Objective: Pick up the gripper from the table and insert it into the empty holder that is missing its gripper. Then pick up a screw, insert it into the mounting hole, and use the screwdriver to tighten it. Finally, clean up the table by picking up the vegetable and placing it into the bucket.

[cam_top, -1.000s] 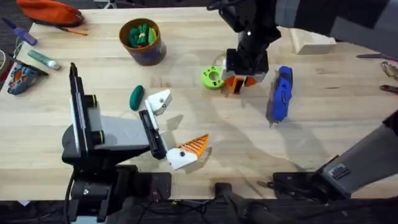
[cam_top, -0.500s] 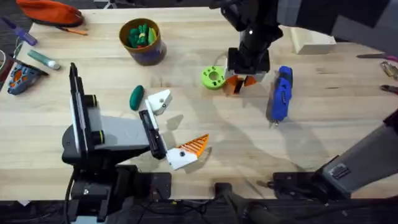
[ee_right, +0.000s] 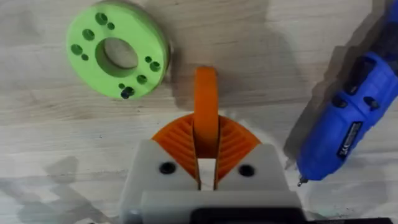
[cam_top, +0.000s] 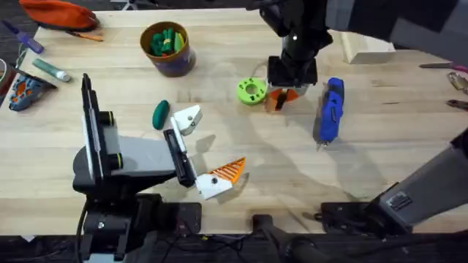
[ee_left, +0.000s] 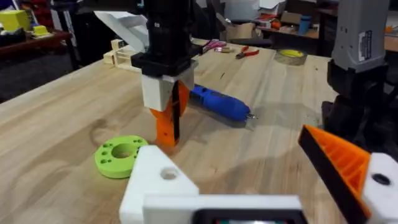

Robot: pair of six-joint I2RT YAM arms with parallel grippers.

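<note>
The table (cam_top: 241, 146) carries everything, and the layout reads as staging for an assembly job; the left arm lies low at about 8 o'clock in the overhead view with its claw facing the middle, apparently parked so its bare mount can be reached. The left gripper (cam_top: 199, 150) stands spread and pinches nothing; one finger wears an orange tip (cam_top: 231, 170), while the empty holder (cam_top: 188, 118) at 10 o'clock of that tip is plain white, waiting for its part. The right gripper (cam_top: 289, 89) has its pads pressed together on the gripper (ee_right: 206, 99), the small orange wedge, at about 1 o'clock of the table's centre; it hangs straight down over the wood, a vertical pinch that probably keeps the wedge upright for the trip to the mount. The screwdriver (cam_top: 330, 109) lies flat just at 3 o'clock of that hand, near for the tightening step. The bucket (cam_top: 167, 48) sits at 11 o'clock with green pieces inside. The green disc (cam_top: 250, 91) rests just beside the pinched wedge at 9 o'clock, apart from it. The vegetable (cam_top: 161, 115) lies beside the empty holder, left for cleanup.
</note>
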